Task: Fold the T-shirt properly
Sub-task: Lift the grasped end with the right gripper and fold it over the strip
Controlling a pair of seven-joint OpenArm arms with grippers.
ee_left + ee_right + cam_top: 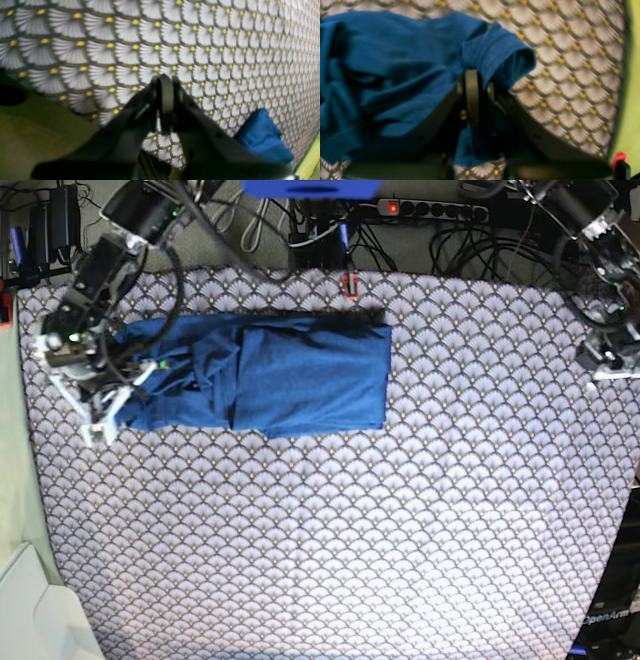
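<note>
The T-shirt [270,375] is lying on the upper left part of the table cloth [400,540] in the base view, partly folded into a long band. Its long axis is running left to right across that view, with a neat rectangular end toward the table's middle and a rumpled, bunched end at the left edge.

The right gripper [100,395] is sitting at that rumpled end, and it is the nearer arm by a wide margin. In the right wrist view its jaws are standing nearly together, pinching a fold of blue fabric at the right gripper [476,82], with the rolled hem of the T-shirt [395,70] curling out just beside the fingertips. The bulk of the garment is lying away from the right gripper, toward the centre of the table, so any carry along the long axis is heading that way.

The left gripper [610,355] is hovering over bare cloth at the opposite edge of the table, well apart from the shirt. In the left wrist view the left gripper [165,82] is showing its jaws fully closed on nothing, and only a small blue corner of the T-shirt [262,137] is appearing low in that view.

Judgement: the coming fold is depending on the right arm drawing the gripped end along the band toward the tidy end
</note>
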